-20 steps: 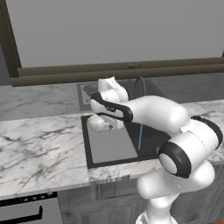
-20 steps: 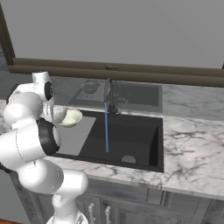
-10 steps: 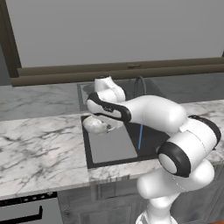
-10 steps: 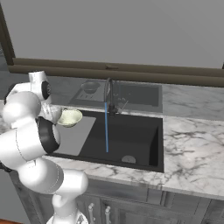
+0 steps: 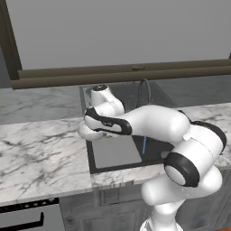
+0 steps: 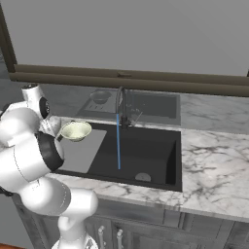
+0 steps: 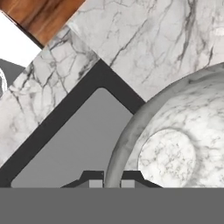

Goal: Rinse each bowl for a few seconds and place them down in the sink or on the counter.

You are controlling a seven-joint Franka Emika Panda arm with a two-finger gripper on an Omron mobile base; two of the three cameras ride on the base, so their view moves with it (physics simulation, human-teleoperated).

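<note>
Speckled grey-white bowl [image 7: 183,144], black sink [image 6: 151,151]

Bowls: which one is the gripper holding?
The grey bowl over the sink's left edge, rim pinched in the gripper; the greenish bowl sits apart on the grey board at the left of the sink.

1. A dark brown ledge [image 5: 126,72] runs along the wall behind the worktop, below a large plain grey panel [image 6: 146,34].
2. Grey cabinet doors [image 6: 160,233] with slim bar handles [image 6: 120,238] stand under the worktop.
3. A dark appliance front with a black handle [image 5: 22,221] sits at the lower left of the left base view.
4. A patch of reddish wood floor [image 7: 41,15] shows at the top left of the hand view.
</note>
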